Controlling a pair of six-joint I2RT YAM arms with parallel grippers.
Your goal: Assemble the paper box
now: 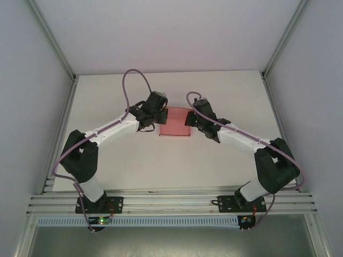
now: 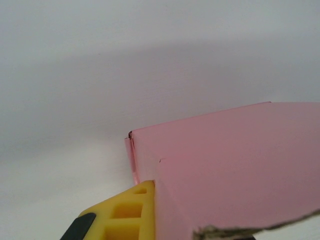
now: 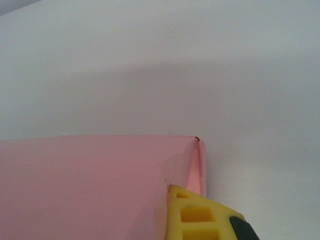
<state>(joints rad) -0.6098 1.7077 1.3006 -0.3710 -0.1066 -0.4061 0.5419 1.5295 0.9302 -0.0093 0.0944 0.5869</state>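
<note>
The pink paper box [image 1: 176, 124] lies at the middle of the white table, between my two grippers. My left gripper [image 1: 161, 115] is at the box's left edge and my right gripper [image 1: 191, 120] at its right edge. In the left wrist view, one yellow finger [image 2: 131, 212] presses the outer face of a pink panel [image 2: 240, 165] near its folded corner; the panel hides the other finger. In the right wrist view it is mirrored: a yellow finger [image 3: 200, 217] lies against the pink panel [image 3: 90, 185] beside a folded side flap. Both grippers are shut on the paper.
The white table [image 1: 123, 160] is bare around the box. Grey walls with metal posts [image 1: 63, 120] close it in on the left, right and back. An aluminium rail [image 1: 171, 201] carrying both arm bases runs along the near edge. Purple cables [image 1: 134, 75] loop above the arms.
</note>
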